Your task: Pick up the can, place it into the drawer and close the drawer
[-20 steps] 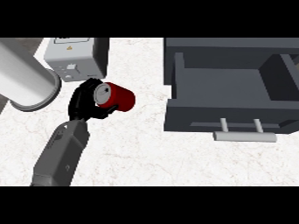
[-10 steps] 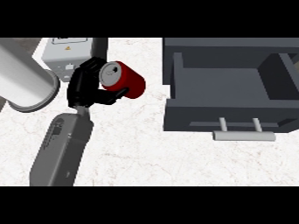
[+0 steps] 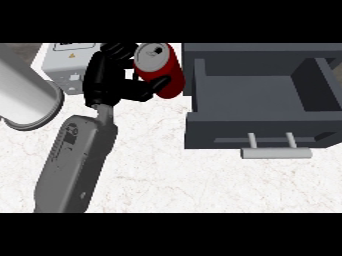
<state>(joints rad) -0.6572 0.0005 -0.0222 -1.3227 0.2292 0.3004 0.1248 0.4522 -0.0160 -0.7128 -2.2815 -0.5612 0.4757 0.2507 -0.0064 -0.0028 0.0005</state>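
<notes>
Black robot hand (image 3: 106,80) on a grey forearm (image 3: 78,157) curled around a red cylindrical can (image 3: 163,70) with a silver top, just left of the open dark grey drawer (image 3: 266,130).

Fingers wrap the can's upper left side and the thumb (image 3: 153,87) crosses its lower part, so the can is pinched between them, tilted with its silver lid facing up and left. Which of the robot's hands this is cannot be told from the head view. The can sits close beside the drawer's left wall, outside it. The drawer stands pulled out, its light grey bar handle (image 3: 275,152) at the front. Behind the hand lies a white box with a warning label (image 3: 69,65), and further left a large white cylinder (image 3: 15,90) rests on the white marbled counter (image 3: 174,185).
</notes>
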